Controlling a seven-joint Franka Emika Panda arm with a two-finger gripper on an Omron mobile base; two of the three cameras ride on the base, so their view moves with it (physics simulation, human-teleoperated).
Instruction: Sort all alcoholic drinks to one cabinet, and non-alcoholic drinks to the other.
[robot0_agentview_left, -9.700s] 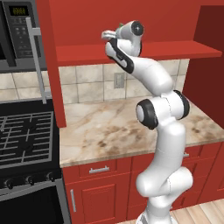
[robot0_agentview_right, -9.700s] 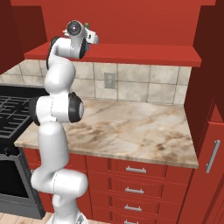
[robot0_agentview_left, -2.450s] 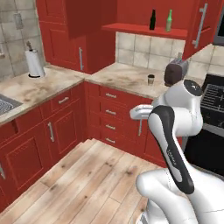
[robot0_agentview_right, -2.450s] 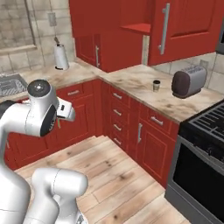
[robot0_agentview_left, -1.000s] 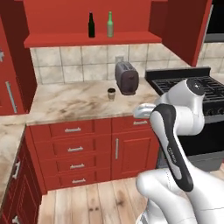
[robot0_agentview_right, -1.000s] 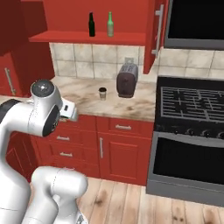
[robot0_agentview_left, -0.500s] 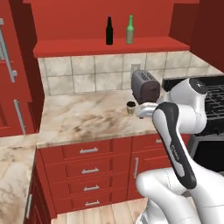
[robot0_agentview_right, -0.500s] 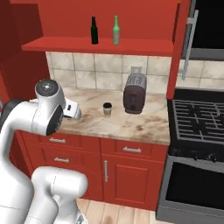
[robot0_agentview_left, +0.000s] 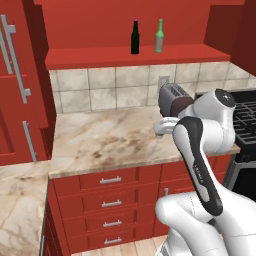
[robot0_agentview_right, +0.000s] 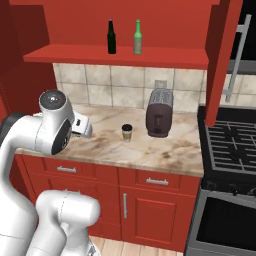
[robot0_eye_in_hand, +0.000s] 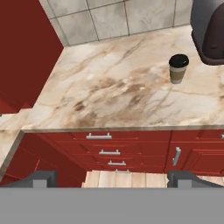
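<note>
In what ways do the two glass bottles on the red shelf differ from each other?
The dark bottle is near-black and opaque, while the green bottle is pale green and lets some light through. The dark bottle stands to the left of the green bottle in both base views. The green bottle carries a pale label; on the dark bottle no label is clear. Both stand upright on the red shelf, apart, slim and of like height.

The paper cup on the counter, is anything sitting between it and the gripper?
Nothing visible does. The paper cup stands alone on bare marble counter, the toaster beside it, not in front. The gripper has open jaws.
</note>
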